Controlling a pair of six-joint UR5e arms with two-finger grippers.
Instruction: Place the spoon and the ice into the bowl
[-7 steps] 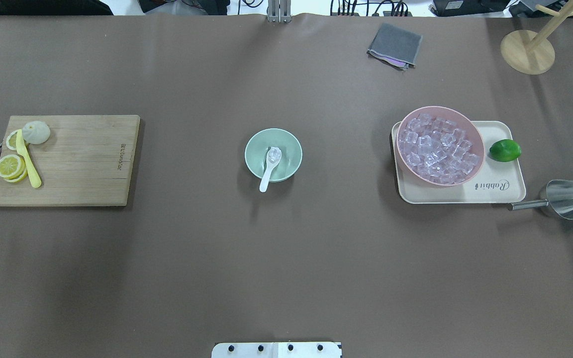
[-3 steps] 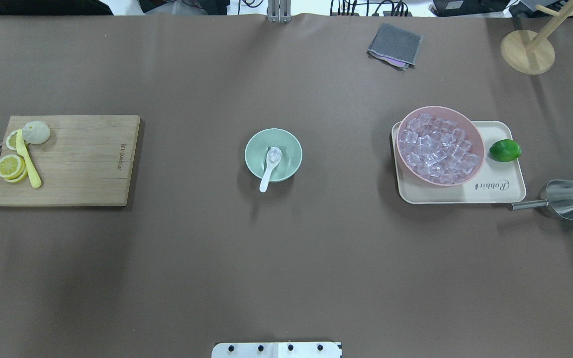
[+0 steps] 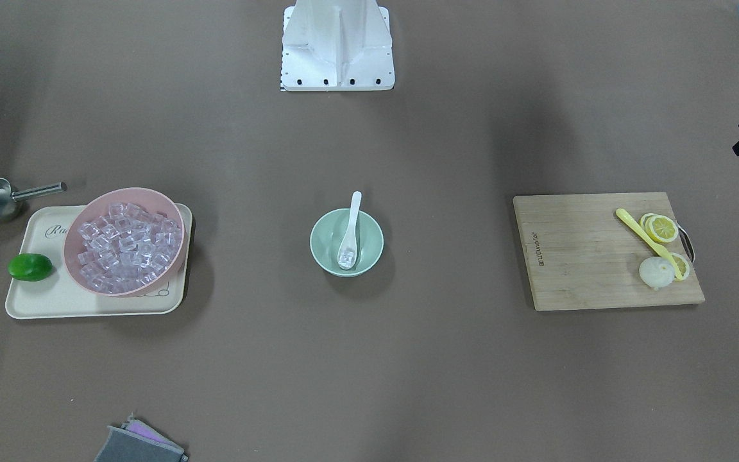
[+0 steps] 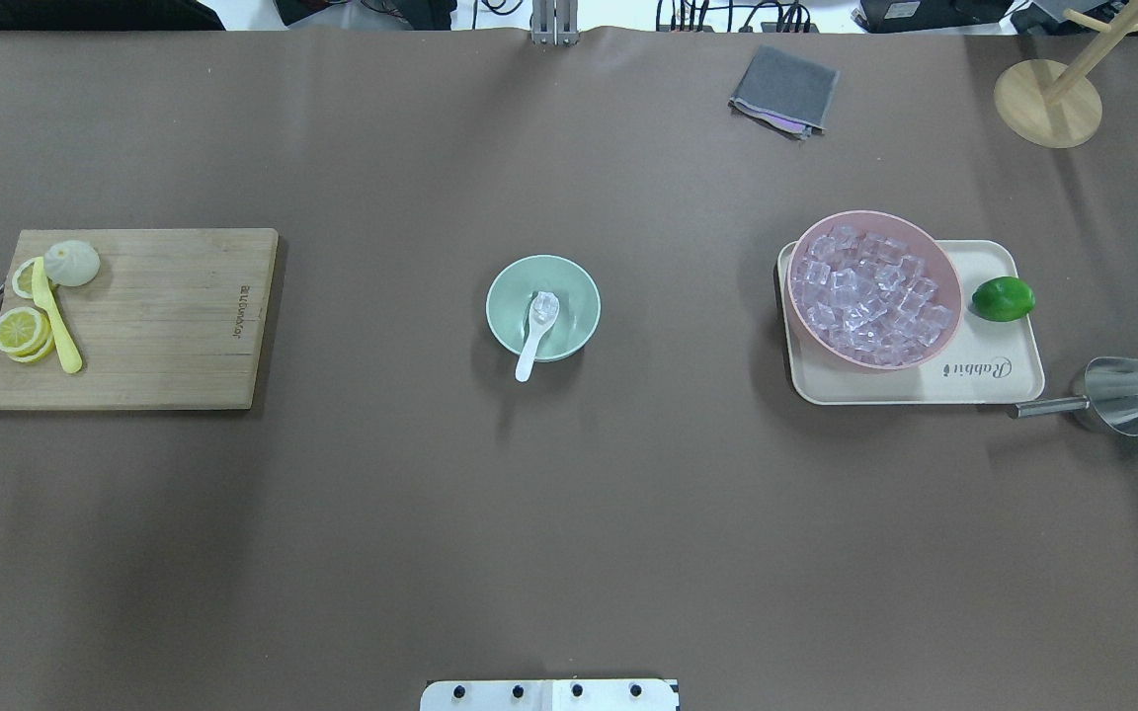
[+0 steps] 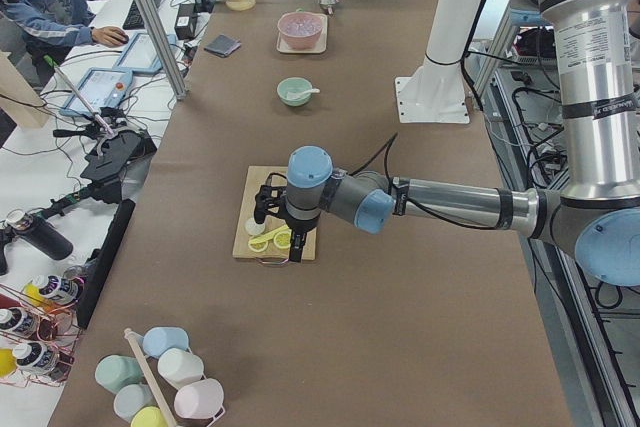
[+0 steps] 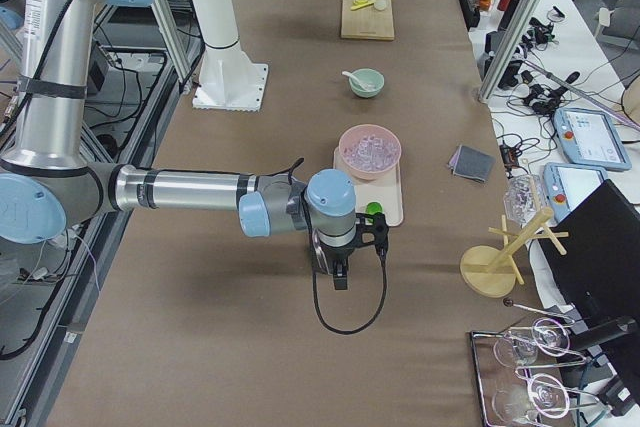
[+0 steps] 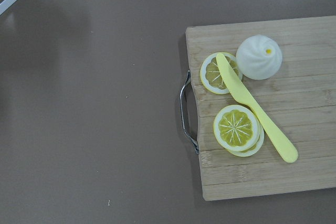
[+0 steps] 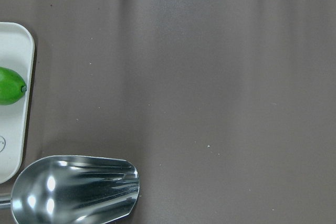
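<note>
We fear a bump on the small white translucent soup spoon, whose handle overhangs the round mint-green bowl, could spill its clear ice cube; the left gripper and the right gripper are both wide open.

The table has a matt brown covering, smooth with faint creases. The cutting board is pale wood with visible grain and a thin metal handle. The scoop is polished, mirror-bright metal. The bowl looks smooth and matt, the spoon milky and slightly translucent, the ice clear and glassy. The lime is glossy, and the folded cloth is grey fabric.
</note>
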